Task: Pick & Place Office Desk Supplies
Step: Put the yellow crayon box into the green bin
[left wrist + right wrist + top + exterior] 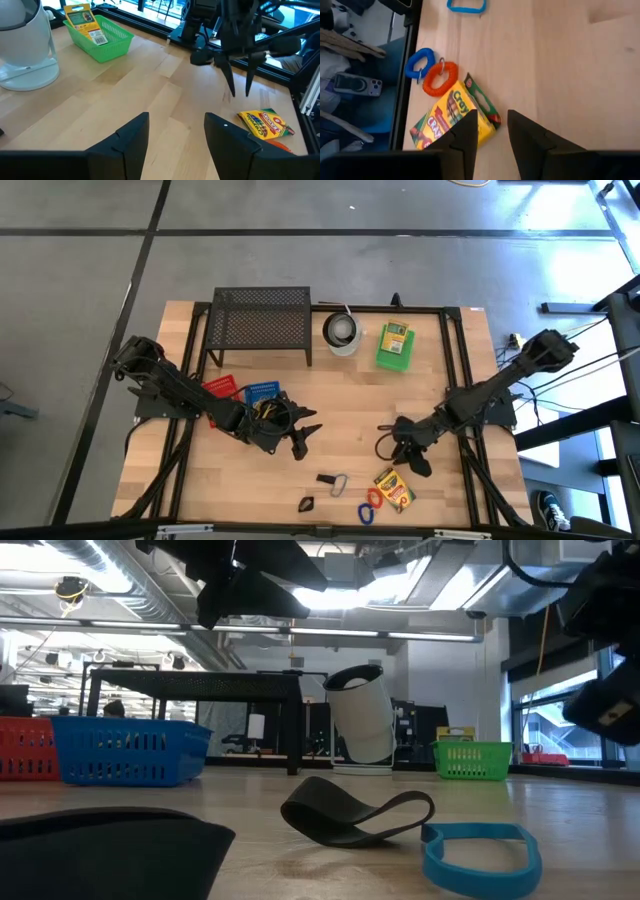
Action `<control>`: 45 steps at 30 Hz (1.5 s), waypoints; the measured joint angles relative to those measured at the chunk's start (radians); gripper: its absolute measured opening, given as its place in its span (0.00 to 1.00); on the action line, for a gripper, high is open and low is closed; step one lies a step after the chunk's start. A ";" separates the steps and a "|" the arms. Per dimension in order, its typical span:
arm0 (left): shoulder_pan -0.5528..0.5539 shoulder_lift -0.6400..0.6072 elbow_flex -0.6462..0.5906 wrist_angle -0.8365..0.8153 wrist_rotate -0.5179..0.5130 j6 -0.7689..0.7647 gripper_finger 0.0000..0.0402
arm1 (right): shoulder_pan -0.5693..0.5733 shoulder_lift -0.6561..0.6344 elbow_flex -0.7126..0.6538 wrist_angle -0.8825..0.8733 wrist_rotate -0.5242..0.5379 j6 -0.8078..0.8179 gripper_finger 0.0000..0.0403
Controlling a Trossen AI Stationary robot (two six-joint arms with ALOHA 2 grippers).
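Right gripper (490, 127) hovers above desk (350, 400), jaws apart, empty, just over crayon box (452, 120) near front edge. Left gripper (175, 135) beside blue basket (262, 392), jaws wide apart, empty. Second crayon box (396, 337) stands in green basket (394, 360).

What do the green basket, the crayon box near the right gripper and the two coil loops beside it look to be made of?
Green basket: likely moulded plastic, with a glossy lattice wall. Crayon box: printed cardboard, with creased edges and a hang tab. Blue coil loop and orange coil loop: probably soft plastic spiral cord with a slight sheen, each with a small metal-looking ring.
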 joint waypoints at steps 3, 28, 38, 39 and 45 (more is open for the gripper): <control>0.000 0.000 0.000 0.000 0.000 -0.001 0.46 | 0.001 0.060 0.000 0.078 -0.009 -0.006 0.32; -0.002 0.000 0.000 0.000 0.019 -0.008 0.46 | 0.016 0.372 0.004 0.354 -0.121 -0.165 0.35; -0.002 0.000 0.000 0.000 0.024 -0.008 0.46 | 0.022 0.402 0.005 0.374 -0.118 -0.171 0.09; -0.002 0.000 0.000 0.000 0.024 -0.008 0.46 | 0.023 0.402 0.004 0.374 -0.118 -0.173 0.06; -0.002 0.000 0.000 0.000 0.024 -0.008 0.46 | 0.023 0.403 0.003 0.374 -0.122 -0.177 0.02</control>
